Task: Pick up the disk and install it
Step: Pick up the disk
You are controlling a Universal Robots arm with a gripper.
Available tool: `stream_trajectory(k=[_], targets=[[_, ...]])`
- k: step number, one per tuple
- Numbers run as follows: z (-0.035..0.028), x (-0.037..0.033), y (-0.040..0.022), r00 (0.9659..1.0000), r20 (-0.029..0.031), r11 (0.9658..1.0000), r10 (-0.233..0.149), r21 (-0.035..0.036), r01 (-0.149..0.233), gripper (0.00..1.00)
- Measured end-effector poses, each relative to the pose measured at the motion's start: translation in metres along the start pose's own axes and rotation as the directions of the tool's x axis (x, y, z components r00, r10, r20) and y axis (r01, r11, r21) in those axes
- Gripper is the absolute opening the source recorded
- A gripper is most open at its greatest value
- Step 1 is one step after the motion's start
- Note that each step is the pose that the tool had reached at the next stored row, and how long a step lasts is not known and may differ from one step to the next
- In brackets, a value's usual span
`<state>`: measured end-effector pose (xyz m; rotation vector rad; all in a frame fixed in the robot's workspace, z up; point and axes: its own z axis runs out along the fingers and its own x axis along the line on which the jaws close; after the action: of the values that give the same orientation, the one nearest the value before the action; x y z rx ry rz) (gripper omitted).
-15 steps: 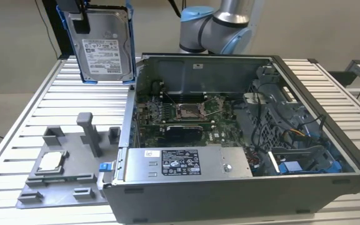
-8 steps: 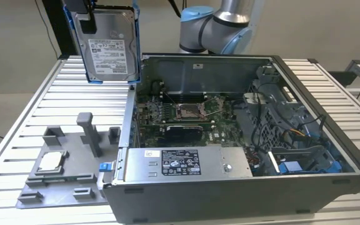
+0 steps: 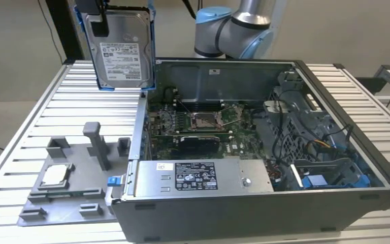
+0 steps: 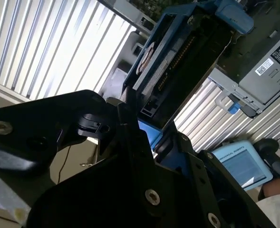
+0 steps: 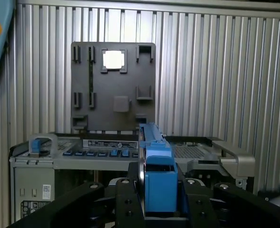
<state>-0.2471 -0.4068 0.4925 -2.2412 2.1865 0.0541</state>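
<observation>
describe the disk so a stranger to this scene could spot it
Find the open computer case on the slatted table. Above its far corner at the exterior view's left, the tool holds the disk upright. Unlike the grey labelled box inside the case, it is silver-grey with a blue frame.

Setting: robotics lab, bench-top test cell for PC assembly.

Slotted aluminium-profile table (image 3: 26,117) carries an open computer case (image 3: 249,213), motherboard (image 3: 181,114) exposed. Just beside the case sits a grey fixture plate (image 3: 69,203) with moulded part holders. A jointed industrial robot arm (image 3: 232,28) stands behind the case. The second wrist view shows a handheld control pendant (image 4: 242,164) with a screen. Plain pale wall (image 3: 12,30) behind, dark cables hanging against it.
</observation>
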Motion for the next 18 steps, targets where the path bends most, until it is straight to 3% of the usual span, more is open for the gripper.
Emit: stream_trajectory(k=[18], targets=[[-0.0007,0.0010,-0.0397,1.0000,0.0000,1.0000,0.000,0.0000,0.000,0.00]])
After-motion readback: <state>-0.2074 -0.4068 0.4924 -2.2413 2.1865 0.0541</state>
